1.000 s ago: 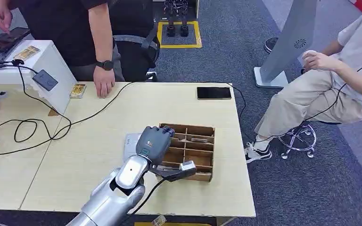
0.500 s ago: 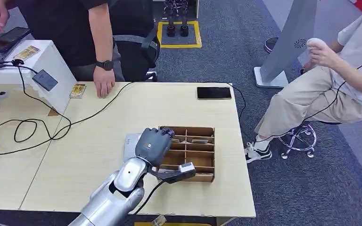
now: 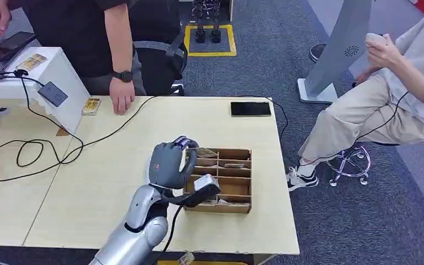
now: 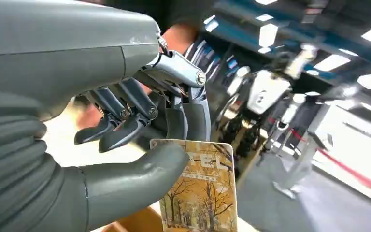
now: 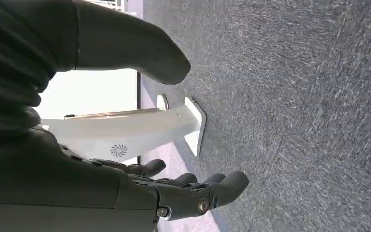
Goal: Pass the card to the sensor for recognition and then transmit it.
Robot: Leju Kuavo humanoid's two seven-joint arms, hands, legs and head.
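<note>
Head view: near the frame's lower centre, the left hand (image 3: 168, 164) holds the card (image 3: 190, 144) above the wooden divider box (image 3: 223, 179) on the desk (image 3: 110, 165); the sensor (image 3: 52, 93) sits just left of the box, mostly hidden by the hand.

Left wrist view: thumb and fingers (image 4: 125, 126) pinch one short end of the card (image 4: 200, 191), its long axis pointing away from the palm. So shallow a pinch could let it pivot or slip during the carry.

Right wrist view: the right hand (image 5: 174, 191) hangs empty over carpet, fingers loosely apart.

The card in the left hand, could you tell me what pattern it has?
The card shows golden autumn trees, seen best in the left wrist view.
</note>
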